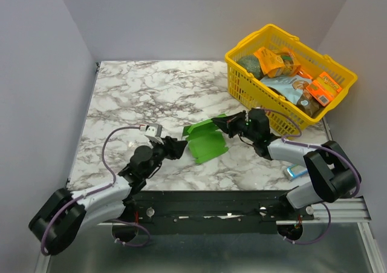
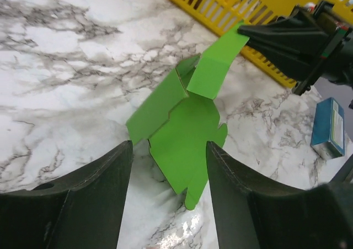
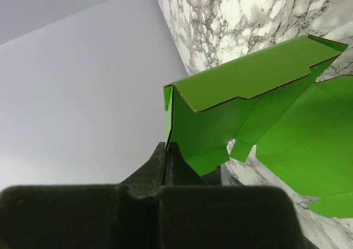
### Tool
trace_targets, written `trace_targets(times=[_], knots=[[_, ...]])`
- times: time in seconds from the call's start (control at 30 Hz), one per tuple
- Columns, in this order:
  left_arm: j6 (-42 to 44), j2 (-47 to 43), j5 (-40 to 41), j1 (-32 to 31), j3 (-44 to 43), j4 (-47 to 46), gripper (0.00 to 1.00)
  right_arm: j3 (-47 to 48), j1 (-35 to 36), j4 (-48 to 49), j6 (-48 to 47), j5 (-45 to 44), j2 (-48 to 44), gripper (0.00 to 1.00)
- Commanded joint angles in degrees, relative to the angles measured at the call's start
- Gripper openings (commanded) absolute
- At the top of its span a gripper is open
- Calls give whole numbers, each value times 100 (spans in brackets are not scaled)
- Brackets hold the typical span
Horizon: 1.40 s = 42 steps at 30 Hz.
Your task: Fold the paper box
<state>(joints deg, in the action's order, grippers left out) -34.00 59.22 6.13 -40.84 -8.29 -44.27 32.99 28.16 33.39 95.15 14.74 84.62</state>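
The paper box (image 1: 205, 143) is a bright green creased cut-out lying partly flat on the marble table (image 1: 139, 91), with its far flaps lifted. My right gripper (image 1: 221, 123) is shut on the edge of a raised flap (image 3: 248, 94), and the card runs straight into the closed jaws (image 3: 167, 148). In the left wrist view that flap (image 2: 218, 67) rises toward the right gripper (image 2: 248, 33). My left gripper (image 2: 168, 147) stands open low over the table. The near corner of the box (image 2: 187, 144) lies below its fingers (image 2: 99, 188) without being pinched.
A yellow plastic basket (image 1: 242, 85) full of snack packs stands at the back right, close behind the right gripper. A blue-and-white pack (image 1: 296, 172) lies near the right arm's base, and the left wrist view shows this pack (image 2: 329, 127) at its right edge. Grey walls enclose the table.
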Motion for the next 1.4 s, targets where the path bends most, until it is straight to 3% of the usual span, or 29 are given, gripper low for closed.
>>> trace_targets(times=[0.0, 0.1, 0.2, 0.33, 0.53, 0.73, 1.07, 1.37], knots=[[412, -1253, -341, 584, 109, 1752, 65, 23, 23, -17, -6, 81, 116, 0], [438, -1843, -393, 1067, -75, 2071, 65, 5, 31, 54, 21, 134, 195, 0], [447, -1748, -568, 1341, -286, 2020, 66, 32, 31, 72, 21, 169, 230, 0], [526, -451, -964, 1693, -777, 1633, 66, 49, 23, 89, 12, 178, 257, 0], [649, 1439, -1280, 1702, -1384, 728, 64, 40, 23, 45, -14, 134, 222, 0], [552, 2224, -1571, 1501, -1614, 270, 61, 58, 23, -51, -32, 117, 178, 1], [394, 2533, -1115, 613, -1535, 235, 61, 49, 23, -139, -32, 11, 143, 0], [429, 2568, -912, 349, -1570, 130, 64, 6, 23, -183, -50, -15, 81, 0]])
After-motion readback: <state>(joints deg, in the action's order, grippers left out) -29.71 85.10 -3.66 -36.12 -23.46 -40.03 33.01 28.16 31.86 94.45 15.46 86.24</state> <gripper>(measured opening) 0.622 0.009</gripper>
